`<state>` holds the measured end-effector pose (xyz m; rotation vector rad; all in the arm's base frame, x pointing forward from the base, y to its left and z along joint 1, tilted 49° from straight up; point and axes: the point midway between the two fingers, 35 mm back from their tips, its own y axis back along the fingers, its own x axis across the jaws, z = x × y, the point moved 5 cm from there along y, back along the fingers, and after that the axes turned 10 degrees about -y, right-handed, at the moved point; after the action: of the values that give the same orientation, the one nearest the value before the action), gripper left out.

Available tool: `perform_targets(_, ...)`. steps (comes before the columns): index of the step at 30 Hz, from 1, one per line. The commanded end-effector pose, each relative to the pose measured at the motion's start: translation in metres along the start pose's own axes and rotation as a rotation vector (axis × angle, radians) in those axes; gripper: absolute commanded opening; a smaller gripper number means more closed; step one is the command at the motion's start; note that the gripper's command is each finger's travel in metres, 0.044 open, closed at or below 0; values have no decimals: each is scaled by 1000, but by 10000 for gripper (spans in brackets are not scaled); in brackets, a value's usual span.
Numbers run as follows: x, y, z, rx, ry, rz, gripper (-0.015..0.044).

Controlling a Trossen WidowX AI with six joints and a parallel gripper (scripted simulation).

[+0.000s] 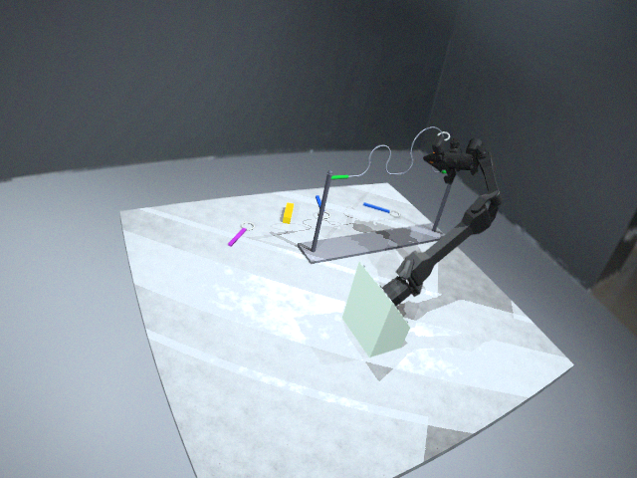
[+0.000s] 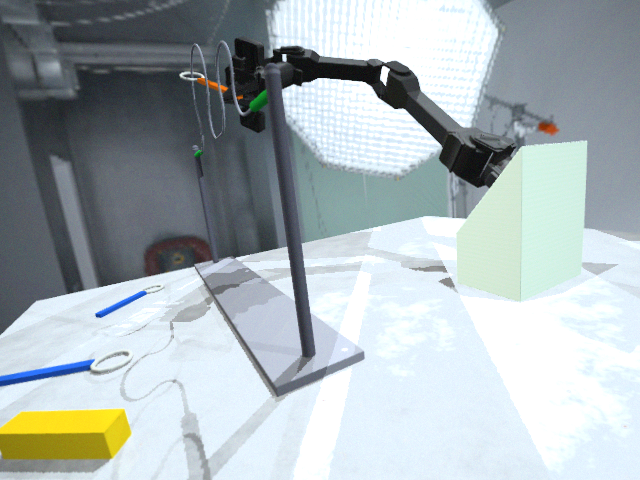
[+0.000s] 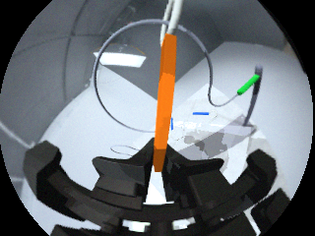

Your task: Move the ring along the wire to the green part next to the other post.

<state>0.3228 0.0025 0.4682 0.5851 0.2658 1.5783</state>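
Orange handle (image 1: 432, 161) (image 2: 212, 84) (image 3: 166, 93) being gripped by gripper (image 1: 432, 158) (image 2: 236, 97) (image 3: 157, 140) | ring (image 1: 449, 136) (image 2: 181, 77) (image 3: 175, 15) apparently being carried along grey wire (image 1: 389, 154) (image 2: 192, 67) (image 3: 96, 74) | next: bend being followed, contact being avoided

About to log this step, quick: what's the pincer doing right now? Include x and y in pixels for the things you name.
Pincer (image 1: 434, 159) (image 2: 235, 96) (image 3: 157, 140): closed, holding the orange handle (image 1: 432, 161) (image 2: 212, 85) (image 3: 166, 93).

My end effector (image 1: 431, 158) (image 2: 233, 97) (image 3: 157, 140) is black, the handle (image 2: 212, 85) (image 3: 166, 95) orange, its ring (image 1: 447, 134) (image 2: 190, 75) off-white. I see green wire ends, dark grey posts, a yellow block (image 1: 289, 212) (image 2: 64, 434), a pale green wedge (image 1: 371, 319) (image 2: 522, 222) and my white worktop (image 1: 216, 370) (image 2: 413, 372), patched grey.
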Motion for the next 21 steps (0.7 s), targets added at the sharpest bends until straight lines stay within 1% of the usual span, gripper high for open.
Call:
perform_targets(1,0,-1,-1,-6,47,-25,-150)
perform_targets(21,-3,-3,-2,-55,261,-147,-150)
